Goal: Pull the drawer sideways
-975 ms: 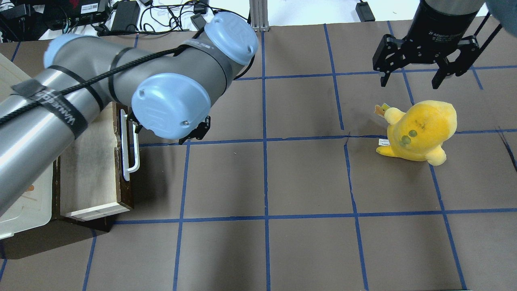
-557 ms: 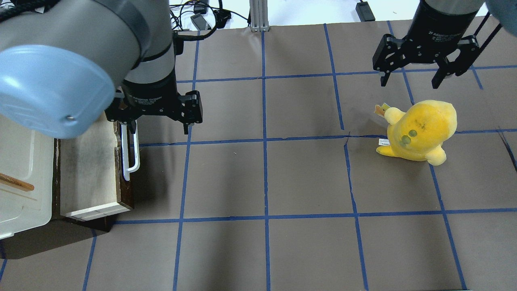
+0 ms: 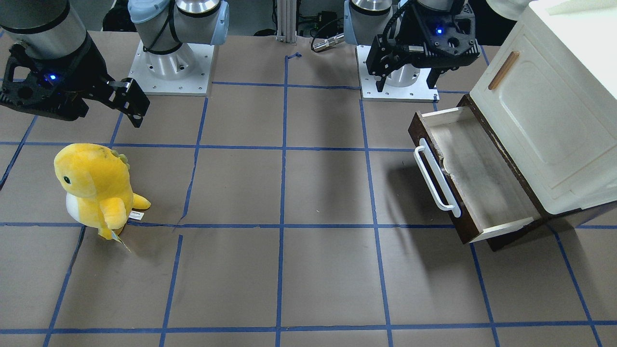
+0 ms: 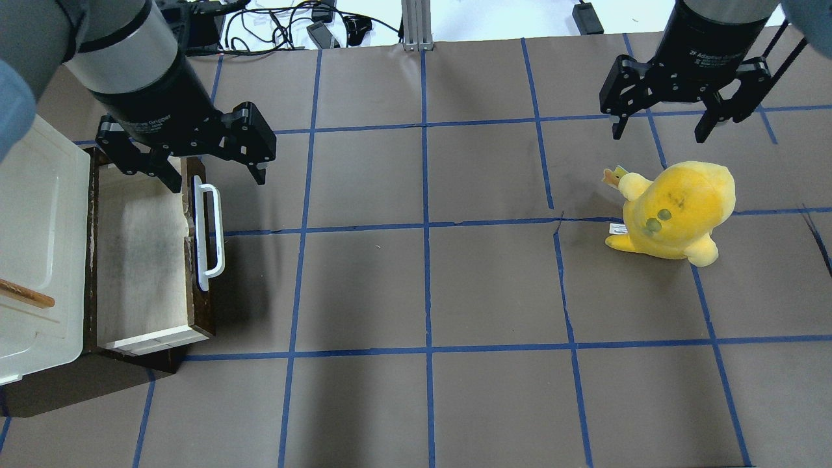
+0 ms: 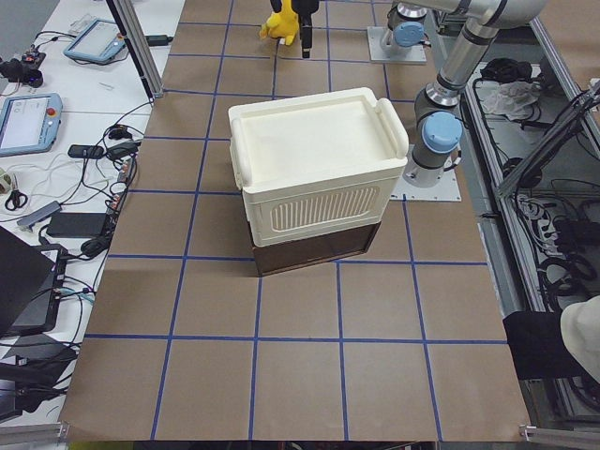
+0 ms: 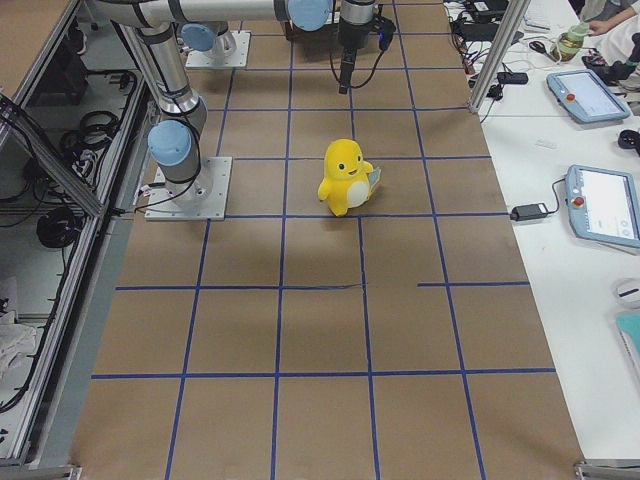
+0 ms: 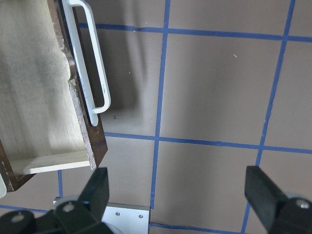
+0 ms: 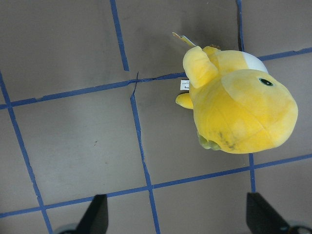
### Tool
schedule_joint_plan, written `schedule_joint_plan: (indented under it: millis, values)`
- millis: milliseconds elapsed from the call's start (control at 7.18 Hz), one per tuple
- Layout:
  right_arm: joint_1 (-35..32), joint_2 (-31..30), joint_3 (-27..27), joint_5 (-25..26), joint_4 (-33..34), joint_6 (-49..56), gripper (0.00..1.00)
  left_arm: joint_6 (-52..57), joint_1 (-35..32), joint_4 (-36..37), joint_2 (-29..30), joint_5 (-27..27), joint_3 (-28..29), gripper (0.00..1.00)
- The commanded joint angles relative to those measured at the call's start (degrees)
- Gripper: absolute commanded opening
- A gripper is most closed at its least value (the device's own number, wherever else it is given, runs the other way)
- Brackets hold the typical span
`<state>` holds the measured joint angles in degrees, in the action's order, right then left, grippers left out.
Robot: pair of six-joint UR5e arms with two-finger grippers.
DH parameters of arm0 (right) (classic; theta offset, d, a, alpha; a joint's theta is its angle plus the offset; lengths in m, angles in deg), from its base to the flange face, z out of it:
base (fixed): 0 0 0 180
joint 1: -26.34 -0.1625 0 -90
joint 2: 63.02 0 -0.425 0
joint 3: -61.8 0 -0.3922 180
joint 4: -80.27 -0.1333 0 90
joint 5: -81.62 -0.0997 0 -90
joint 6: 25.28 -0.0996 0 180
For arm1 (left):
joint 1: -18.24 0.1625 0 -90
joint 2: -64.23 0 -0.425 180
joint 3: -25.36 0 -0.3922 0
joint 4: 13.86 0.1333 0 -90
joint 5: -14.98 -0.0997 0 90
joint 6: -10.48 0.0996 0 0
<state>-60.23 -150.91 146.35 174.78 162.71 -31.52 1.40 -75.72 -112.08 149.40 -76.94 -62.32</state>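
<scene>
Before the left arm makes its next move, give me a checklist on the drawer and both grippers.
1. Dark brown wooden drawer pulled out of the cream cabinet: ok.
2. Left gripper open, empty: ok.
3. Left gripper apart from the long white bar handle: ok.
4. Right gripper open, empty: ok.
5. Yellow plush dinosaur standing far from the drawer: ok.
6. Drawer at full travel: cannot tell.

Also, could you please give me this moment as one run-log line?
drawer: open | left gripper: open, raised over drawer end, off handle | right gripper: open, empty, raised beside yellow plush
</scene>
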Motion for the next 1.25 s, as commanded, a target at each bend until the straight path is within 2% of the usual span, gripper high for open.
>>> schedule_joint_plan:
  millis: [0, 139, 1114]
  values:
    - [0.0, 0.0, 0.0, 0.0, 0.0, 0.0, 1.00, 2.7, 4.3, 0.0, 0.5, 2.2, 2.5, 1.00]
    - [0.0, 0.0, 0.0, 0.0, 0.0, 0.0, 1.00, 2.8, 5.7, -0.2, 1.1, 3.8, 3.6, 1.00]
    - [0.0, 0.0, 0.0, 0.0, 0.0, 0.0, 1.00, 2.7, 5.3, -0.4, 0.8, 3.5, 2.9, 1.00]
